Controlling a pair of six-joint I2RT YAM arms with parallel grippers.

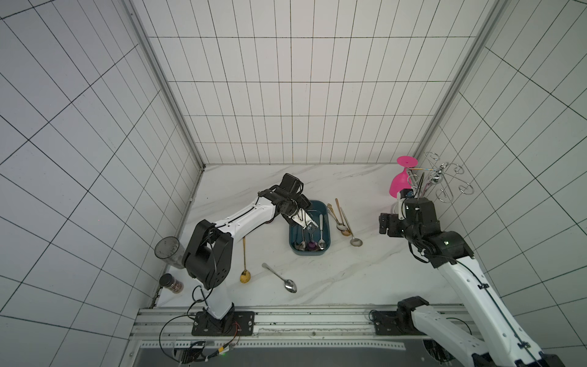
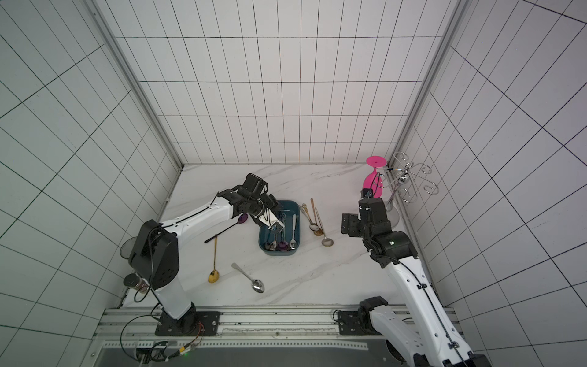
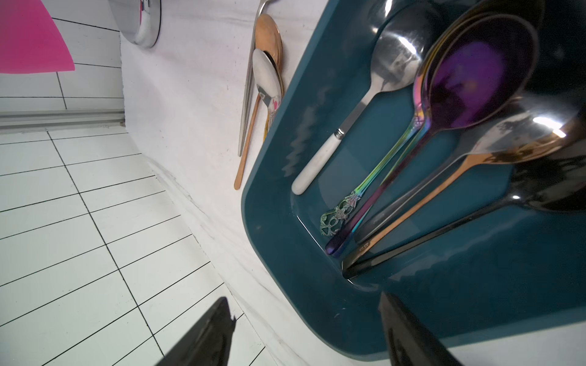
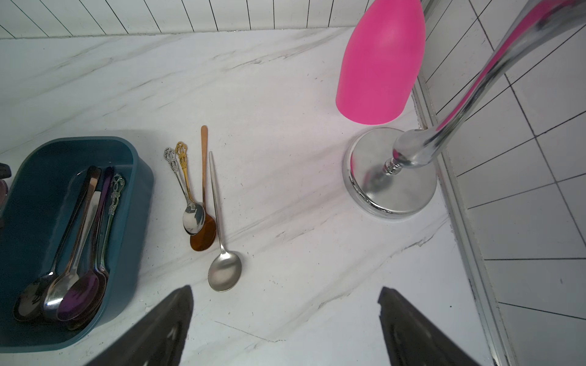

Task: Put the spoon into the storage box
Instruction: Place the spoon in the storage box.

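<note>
The teal storage box [image 1: 309, 253] [image 2: 279, 252] sits mid-table holding several spoons, among them a white-handled one [image 3: 320, 161], a purple-bowled one [image 3: 469, 79] and a black one [image 3: 444, 234]. My left gripper [image 1: 309, 225] [image 3: 306, 299] hangs over the box's far end, open, with nothing between its fingers. Loose spoons lie on the table: a gold one [image 1: 244, 276], a silver one [image 1: 286, 282] and several beside the box's right wall [image 4: 203, 202]. My right gripper [image 4: 285, 290] [image 1: 386, 224] hovers open and empty above the table, right of those spoons.
A pink goblet [image 1: 399, 186] hangs upside down on a chrome rack [image 4: 393, 187] in the back right corner. A clear cup [image 1: 168, 251] and a small jar [image 1: 171, 284] stand by the left wall. A dark-handled spoon [image 2: 222, 230] lies under the left arm.
</note>
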